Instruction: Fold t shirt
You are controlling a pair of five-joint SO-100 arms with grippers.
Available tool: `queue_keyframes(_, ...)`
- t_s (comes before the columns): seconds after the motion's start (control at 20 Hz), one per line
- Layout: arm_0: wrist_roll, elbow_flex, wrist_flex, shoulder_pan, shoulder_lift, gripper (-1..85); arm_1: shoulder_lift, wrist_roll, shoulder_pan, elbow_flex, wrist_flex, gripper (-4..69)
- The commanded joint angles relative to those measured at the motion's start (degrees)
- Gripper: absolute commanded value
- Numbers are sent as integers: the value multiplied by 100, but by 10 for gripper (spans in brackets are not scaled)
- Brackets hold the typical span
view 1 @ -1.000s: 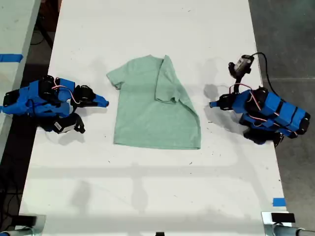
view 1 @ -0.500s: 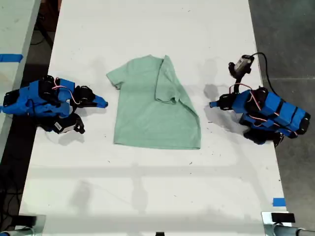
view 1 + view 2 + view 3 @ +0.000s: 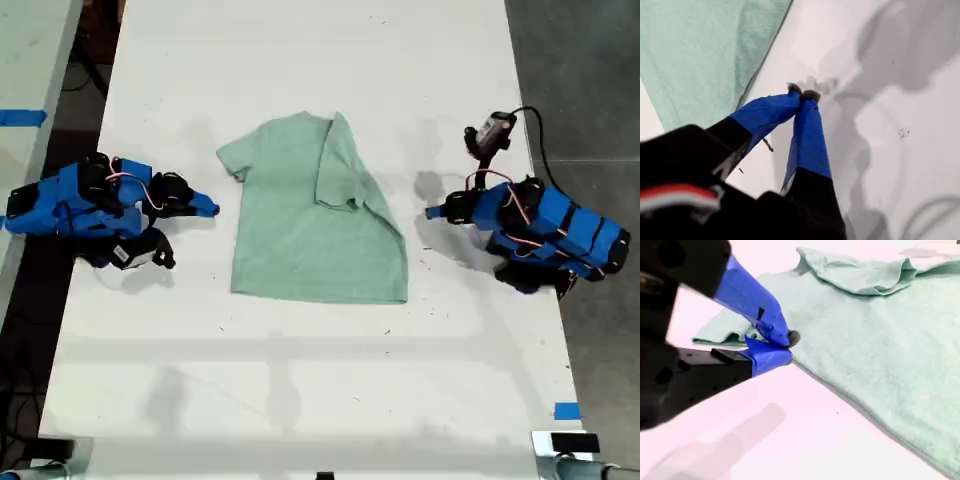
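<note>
The shirt (image 3: 300, 230) lay flat in the middle of the counter (image 3: 300, 390), between the two arms. Its neck pointed to the top of the exterior view and its hem (image 3: 320, 294) to the bottom, so its long axis ran from top to bottom of that view. The side at the exterior view's right was already folded over the body as a flap (image 3: 345, 170). The sleeve (image 3: 232, 157) at the exterior view's left was spread out and not yet folded.

My first gripper (image 3: 432, 212) rested low over the bare counter, near the shirt's folded side but apart from it. Its jaws were closed tip to tip and held nothing. My second gripper (image 3: 212, 209) was just beside the unfolded edge, a little below the sleeve. Its jaws were also pressed together and empty.

The step in hand, as I judge it, was the fold of the second side. To do it well, my second gripper should open its jaws, take the edge near the sleeve through both layers, lift only a little, and carry it across toward the flap. The new crease should run along the long axis, so that both folded sides are even. A pinch of one layer only could open the shirt.
</note>
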Motion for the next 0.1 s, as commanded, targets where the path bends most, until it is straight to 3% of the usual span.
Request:
queue_keyframes(0.0, -79, -589, -105, -264, 35, -2, 53, 53, 70, 9, 18, 10)
queue_keyframes(0.05, -79, -606, -105, -378, 35, -2, 53, 53, 70, 9, 18, 10)
